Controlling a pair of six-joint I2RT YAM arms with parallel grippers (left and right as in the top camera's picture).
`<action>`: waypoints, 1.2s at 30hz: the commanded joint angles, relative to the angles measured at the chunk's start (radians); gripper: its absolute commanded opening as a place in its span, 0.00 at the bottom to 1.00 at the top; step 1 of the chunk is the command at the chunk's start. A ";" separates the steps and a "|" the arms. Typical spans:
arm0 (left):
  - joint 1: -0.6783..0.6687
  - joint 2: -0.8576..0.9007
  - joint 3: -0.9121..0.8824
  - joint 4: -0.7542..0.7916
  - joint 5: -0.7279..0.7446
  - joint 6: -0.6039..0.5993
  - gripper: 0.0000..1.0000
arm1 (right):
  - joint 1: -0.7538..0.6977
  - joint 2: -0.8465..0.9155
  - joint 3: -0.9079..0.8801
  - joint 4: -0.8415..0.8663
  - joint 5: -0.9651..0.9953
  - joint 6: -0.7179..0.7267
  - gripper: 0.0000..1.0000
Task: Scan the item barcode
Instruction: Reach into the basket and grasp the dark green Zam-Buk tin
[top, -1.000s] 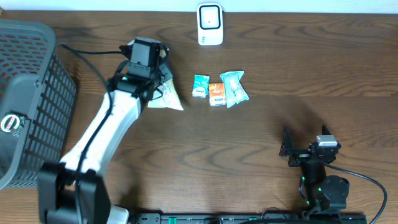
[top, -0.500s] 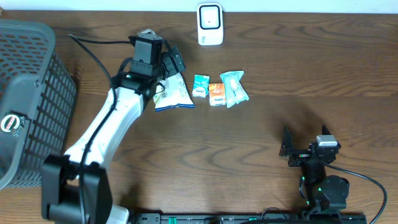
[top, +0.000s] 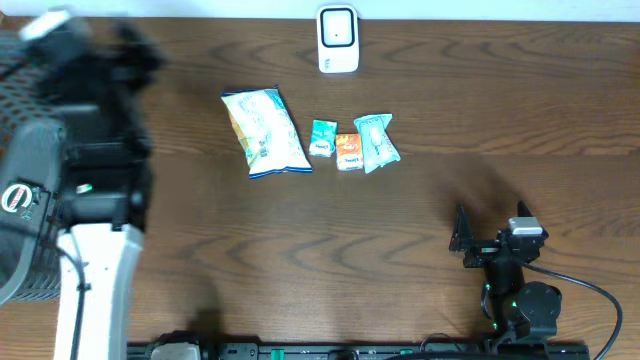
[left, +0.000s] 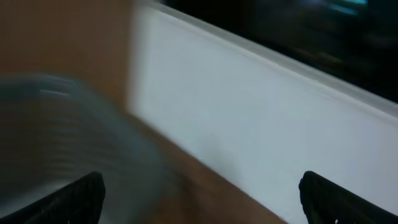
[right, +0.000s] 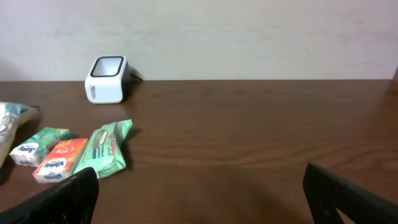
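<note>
Starting at your left gripper (left: 199, 190): fingers spread wide, empty. Its wrist view is smeared, and you get only a white wall (left: 249, 118) and a grey blur at the left. From overhead, the left arm (top: 100, 170) is a blur above the grey mesh basket (top: 40, 200) at the tabletop's (top: 450, 120) left edge, well apart from the goods.

Your right gripper (right: 202, 199) is also spread and empty. It sits low near the front right and faces the scanner (top: 338, 38).

The snack bag (top: 265, 132) lies flat on the tabletop, clear of both grippers, ahead of the white scanner and to its left. Just right of the bag is a tight row: teal packet (top: 321, 137), orange packet (top: 348, 151), green pack (top: 376, 142). You cannot make out a barcode from these views.
</note>
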 joint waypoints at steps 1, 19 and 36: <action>0.152 0.024 0.008 -0.050 -0.133 0.046 0.98 | -0.006 -0.002 -0.002 -0.004 0.001 0.007 0.99; 0.725 0.357 0.321 -0.537 0.557 -0.126 0.98 | -0.006 -0.002 -0.002 -0.004 0.001 0.007 0.99; 0.706 0.660 0.321 -0.636 0.213 -0.116 0.98 | -0.006 -0.002 -0.002 -0.004 0.001 0.007 0.99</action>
